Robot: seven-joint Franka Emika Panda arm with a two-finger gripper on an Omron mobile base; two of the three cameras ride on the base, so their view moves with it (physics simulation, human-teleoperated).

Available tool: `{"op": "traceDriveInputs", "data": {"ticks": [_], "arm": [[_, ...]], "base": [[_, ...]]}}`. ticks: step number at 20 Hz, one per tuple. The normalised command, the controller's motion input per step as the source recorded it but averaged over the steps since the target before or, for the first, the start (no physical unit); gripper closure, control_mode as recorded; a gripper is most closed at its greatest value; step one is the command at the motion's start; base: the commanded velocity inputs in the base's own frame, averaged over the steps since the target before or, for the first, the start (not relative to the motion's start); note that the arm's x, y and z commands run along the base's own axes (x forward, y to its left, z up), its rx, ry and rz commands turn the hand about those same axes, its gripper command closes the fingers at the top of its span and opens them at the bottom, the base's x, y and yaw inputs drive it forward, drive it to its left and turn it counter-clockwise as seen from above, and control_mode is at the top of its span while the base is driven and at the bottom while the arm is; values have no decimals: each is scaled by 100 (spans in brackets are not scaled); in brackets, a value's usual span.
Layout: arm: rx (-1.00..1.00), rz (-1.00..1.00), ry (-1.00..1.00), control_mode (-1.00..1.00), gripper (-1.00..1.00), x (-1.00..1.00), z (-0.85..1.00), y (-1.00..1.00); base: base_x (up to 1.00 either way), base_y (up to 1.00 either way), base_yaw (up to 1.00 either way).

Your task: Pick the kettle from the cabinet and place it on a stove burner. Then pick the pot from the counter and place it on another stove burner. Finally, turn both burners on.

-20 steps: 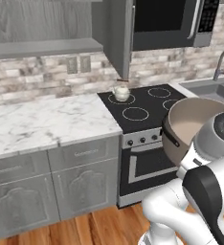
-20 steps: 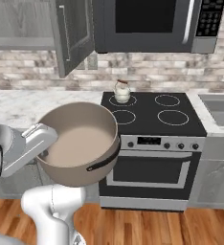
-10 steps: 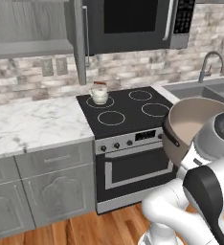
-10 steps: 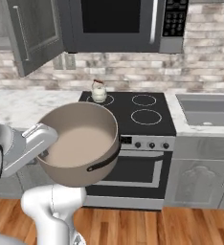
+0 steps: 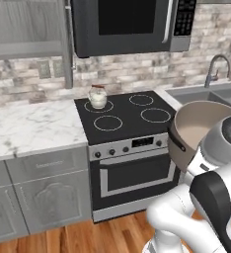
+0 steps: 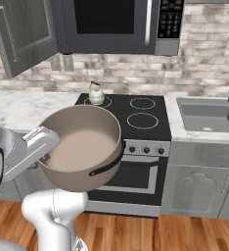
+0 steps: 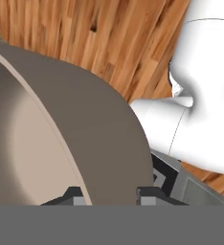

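Right base view shows the pot (image 6: 82, 147) up in the air, in front of the stove (image 6: 136, 122) and off the white surface (image 6: 18, 105). The claw (image 7: 104, 194) is clenched on the pot's rim, one finger inside the wall and one outside. The pot is big and deep and looks hard and heavy. It probably pulls down on the far side, since the claw pinches just one edge. The smooth wall could slip, so the grip on the thin rim looks like the best spot, across from a black loop handle (image 6: 106, 166). The small kettle (image 6: 96, 93) sits on the back left burner of the stove. The front left burner (image 5: 108, 122) next to it is free.
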Motion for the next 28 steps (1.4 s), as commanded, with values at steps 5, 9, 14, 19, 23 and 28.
{"op": "traceDriveInputs", "data": {"ticks": [5, 9, 14, 19, 23, 28], "arm": [[0, 0, 0, 100, 100, 0, 0, 0], [0, 0, 0, 100, 100, 0, 0, 0], [0, 0, 0, 100, 100, 0, 0, 0], [0, 0, 0, 100, 100, 0, 0, 0], [0, 0, 0, 100, 100, 0, 0, 0], [0, 0, 0, 100, 100, 0, 0, 0]], "base": [[29, -12, 15], [44, -6, 12], [45, -25, 10], [35, -36, 8], [26, -36, 6], [37, -27, 5]]}}
